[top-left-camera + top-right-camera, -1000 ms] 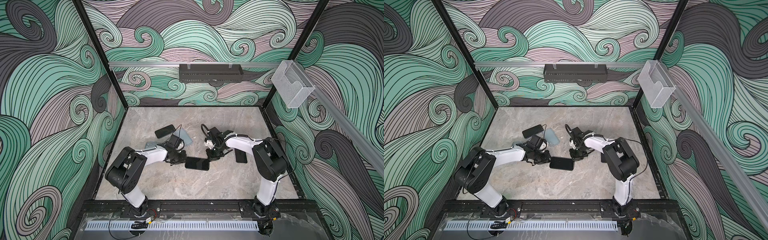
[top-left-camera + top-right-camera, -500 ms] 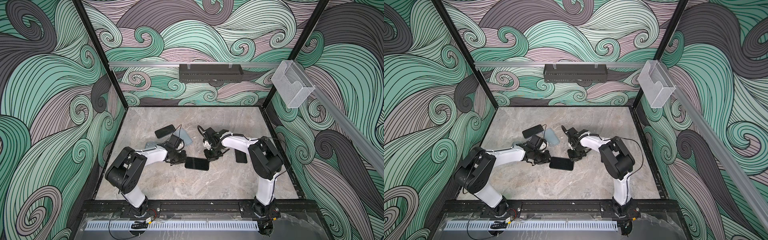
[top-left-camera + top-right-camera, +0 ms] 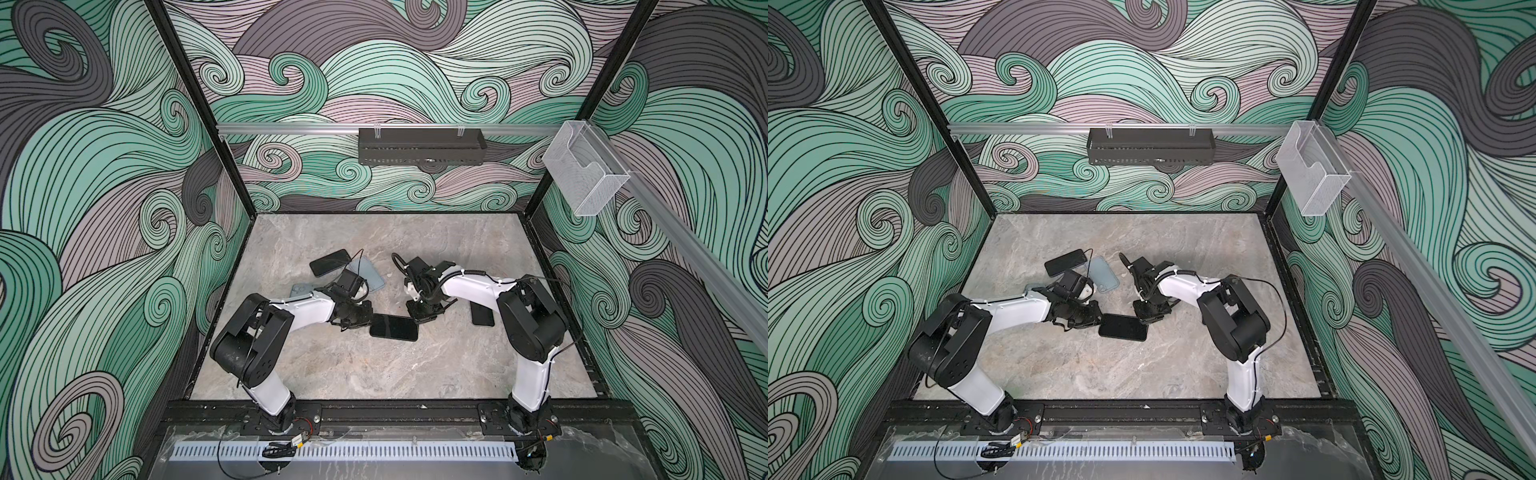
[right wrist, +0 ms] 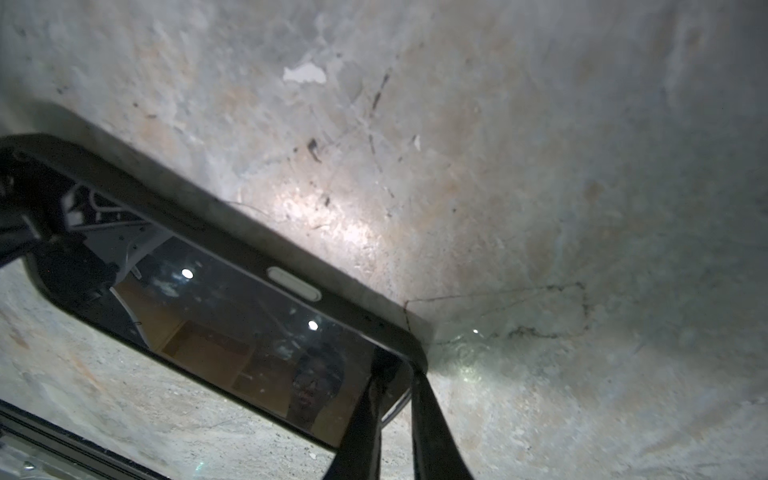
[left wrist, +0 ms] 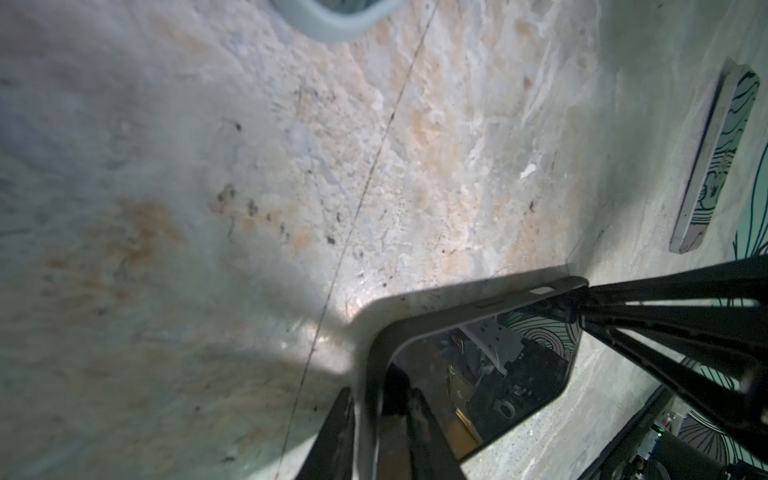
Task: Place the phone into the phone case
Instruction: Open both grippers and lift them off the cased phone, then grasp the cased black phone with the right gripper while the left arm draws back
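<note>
The black glossy-screened phone (image 3: 394, 328) lies flat near the middle of the grey marbled surface (image 3: 374, 374). From where I stand it looks already bedded in the dark matte phone case (image 4: 224, 249), whose rim runs round the glass.

The left claw (image 3: 367, 319) is nipped down narrow on one short end of that case. One of its fingers (image 5: 417, 424) lies over the screen and its partner sits outside the rim. I'd guess it's there to pin the thing so it can't skate about.

The right claw (image 3: 420, 316) sits at the opposite end, its fingers (image 4: 361, 419) either side of a corner with only a slim gap between them. Whether it bites or merely brackets that corner, I can't tell. Likely it's seating or checking the last corner.

A spare black slab phone (image 3: 330, 262), a pale blue-grey case (image 3: 370, 277) and another dark phone (image 3: 482, 316) lie apart from both claws.

Compared with a second ago, the right arm's wrist has swung a touch toward the left arm. The phone, the left arm and the spares haven't budged.
</note>
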{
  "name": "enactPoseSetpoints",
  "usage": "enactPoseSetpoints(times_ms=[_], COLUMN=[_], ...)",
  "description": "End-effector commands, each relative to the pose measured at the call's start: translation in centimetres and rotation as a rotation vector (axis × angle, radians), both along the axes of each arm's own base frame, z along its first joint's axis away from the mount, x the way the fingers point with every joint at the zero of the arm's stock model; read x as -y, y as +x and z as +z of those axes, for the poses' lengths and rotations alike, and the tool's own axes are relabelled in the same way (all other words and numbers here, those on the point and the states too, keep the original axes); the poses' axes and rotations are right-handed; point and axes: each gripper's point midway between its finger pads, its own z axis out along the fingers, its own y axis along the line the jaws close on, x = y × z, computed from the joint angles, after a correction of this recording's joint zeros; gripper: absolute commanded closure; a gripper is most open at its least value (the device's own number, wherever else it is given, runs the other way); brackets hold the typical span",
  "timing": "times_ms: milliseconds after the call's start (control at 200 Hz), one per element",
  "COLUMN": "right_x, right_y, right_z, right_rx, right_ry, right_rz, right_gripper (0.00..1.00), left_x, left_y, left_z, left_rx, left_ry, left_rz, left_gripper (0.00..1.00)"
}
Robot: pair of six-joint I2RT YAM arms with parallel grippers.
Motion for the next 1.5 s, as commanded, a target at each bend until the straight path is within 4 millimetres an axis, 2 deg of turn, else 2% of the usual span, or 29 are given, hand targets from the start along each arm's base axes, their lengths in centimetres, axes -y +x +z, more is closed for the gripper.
enactPoseSetpoints(times_ms=[0,100,225,315,385,530,781,1161,1496], right_x=[0.7,0.1,-1.0,-1.7,-2.5,-3.3,-4.0,-5.7,-5.8], right_y=[-2.4,-0.7,0.5,0.6,-0.1,-0.8,-2.4,-1.6,-1.7], right_z=[-3.1,0.1,3.6,5.1,5.7,5.5,4.3,2.4,0.6], right_rx=[-0.038,0.066,0.168,0.211,0.204,0.243,0.203,0.181,0.131], right_ry=[-0.060,-0.032,0.033,0.077,0.128,0.140,0.116,0.078,0.052], right_rz=[0.117,0.181,0.297,0.382,0.432,0.563,0.735,0.804,0.843], right_gripper=[0.72,0.63,0.46,0.33,0.27,0.11,0.08,0.05,0.05], left_x=[-1.3,-2.1,-3.1,-4.1,-5.0,-7.4,-10.4,-11.5,-12.2], left_y=[0.0,0.1,0.1,0.0,-0.1,-0.7,-2.2,-3.4,-3.8], left_z=[0.5,1.3,2.3,3.0,3.8,5.2,6.2,6.7,7.3], left_rx=[-0.003,0.014,0.032,0.050,0.067,0.114,0.123,0.148,0.197], left_ry=[0.038,0.054,0.065,0.080,0.092,0.129,0.202,0.203,0.199], left_rz=[0.040,0.067,0.100,0.129,0.155,0.226,0.309,0.346,0.364], left_gripper=[0.74,0.72,0.64,0.56,0.49,0.37,0.36,0.35,0.34])
